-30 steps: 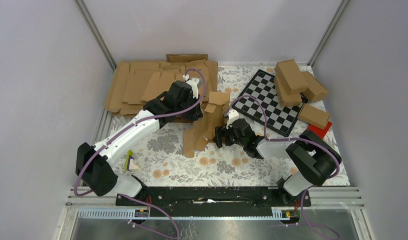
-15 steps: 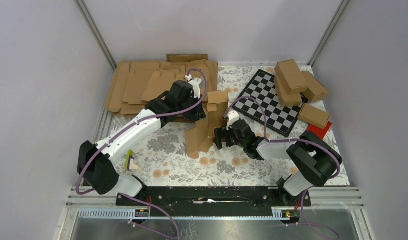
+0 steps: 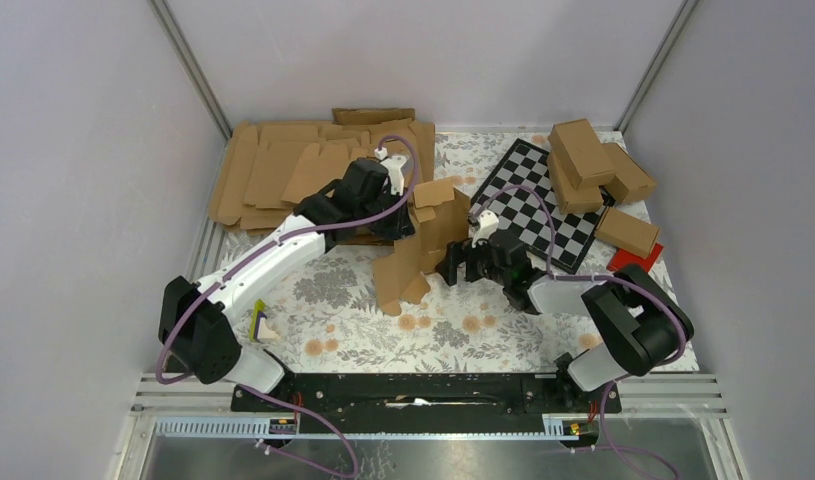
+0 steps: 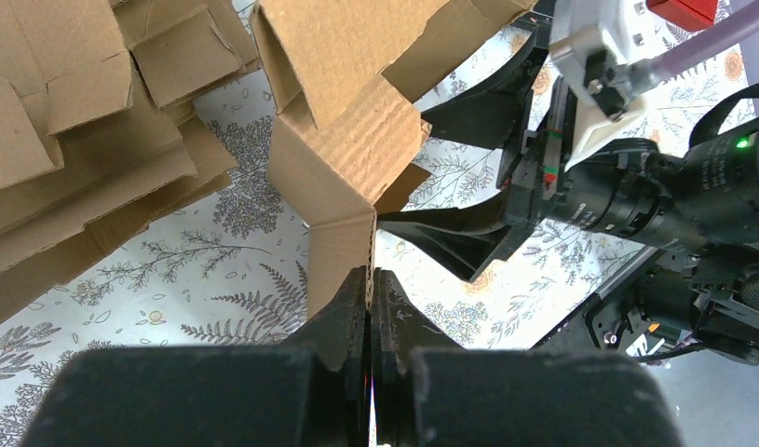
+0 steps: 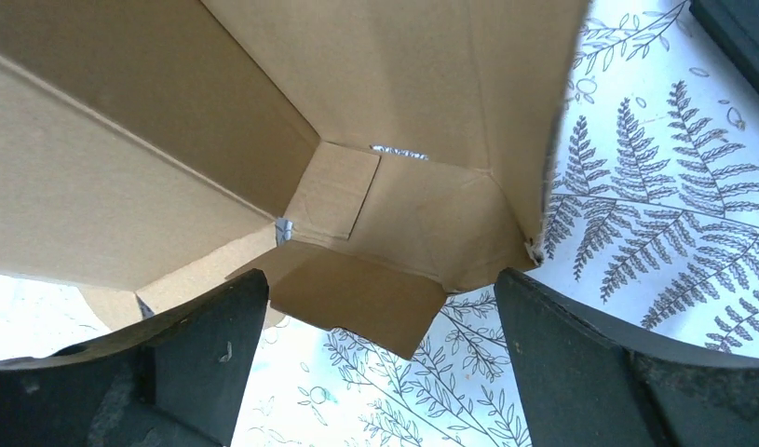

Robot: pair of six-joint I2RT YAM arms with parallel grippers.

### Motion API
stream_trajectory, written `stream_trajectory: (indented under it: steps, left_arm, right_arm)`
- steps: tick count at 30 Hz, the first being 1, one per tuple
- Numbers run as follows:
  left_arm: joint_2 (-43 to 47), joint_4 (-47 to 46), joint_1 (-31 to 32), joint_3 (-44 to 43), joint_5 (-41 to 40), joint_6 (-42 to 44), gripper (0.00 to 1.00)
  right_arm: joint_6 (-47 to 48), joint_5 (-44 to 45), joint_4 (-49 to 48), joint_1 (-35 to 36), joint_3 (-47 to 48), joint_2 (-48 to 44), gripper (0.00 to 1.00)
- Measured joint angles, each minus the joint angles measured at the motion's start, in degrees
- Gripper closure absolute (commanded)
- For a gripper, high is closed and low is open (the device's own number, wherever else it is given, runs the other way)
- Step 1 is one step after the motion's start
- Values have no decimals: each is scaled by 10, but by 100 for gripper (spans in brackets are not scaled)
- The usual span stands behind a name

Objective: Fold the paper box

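The paper box (image 3: 423, 238) is a brown cardboard blank, partly folded, standing tilted at the middle of the table. My left gripper (image 3: 401, 226) is shut on one thin edge of it; in the left wrist view the cardboard edge (image 4: 343, 186) runs down between the closed jaws (image 4: 370, 284). My right gripper (image 3: 455, 262) stands open just to the right of the box. Its wrist view looks into the box's hollow inside (image 5: 357, 140), with both fingers wide apart (image 5: 380, 312) and a flap of the box showing between them.
A heap of flat brown blanks (image 3: 283, 170) lies at the back left. A chessboard (image 3: 538, 200) lies right of centre. Several folded cartons (image 3: 593, 165) are stacked at the back right beside a red block (image 3: 638, 258). A small yellow-and-white object (image 3: 260, 325) sits near the left arm's base.
My right gripper has opened to its widest and drawn back to the right, away from the box. The box has swung a little to the right in the left gripper's hold.
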State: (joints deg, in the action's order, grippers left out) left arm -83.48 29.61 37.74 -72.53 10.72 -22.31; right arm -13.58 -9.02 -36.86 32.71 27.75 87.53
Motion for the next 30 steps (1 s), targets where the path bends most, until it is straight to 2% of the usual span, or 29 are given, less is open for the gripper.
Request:
stream_trajectory:
  steps: [18, 26, 30]
  left_arm:
    - [-24, 14, 0, -29, -3, 12, 100]
    - [-26, 16, 0, -33, -4, 15, 100]
    - [-28, 17, 0, -34, -3, 16, 100]
  right_arm:
    - [-26, -67, -58, -84, -5, -2, 0]
    - [-29, -160, -81, -95, 52, 85, 0]
    - [-29, -197, -88, -95, 52, 95, 0]
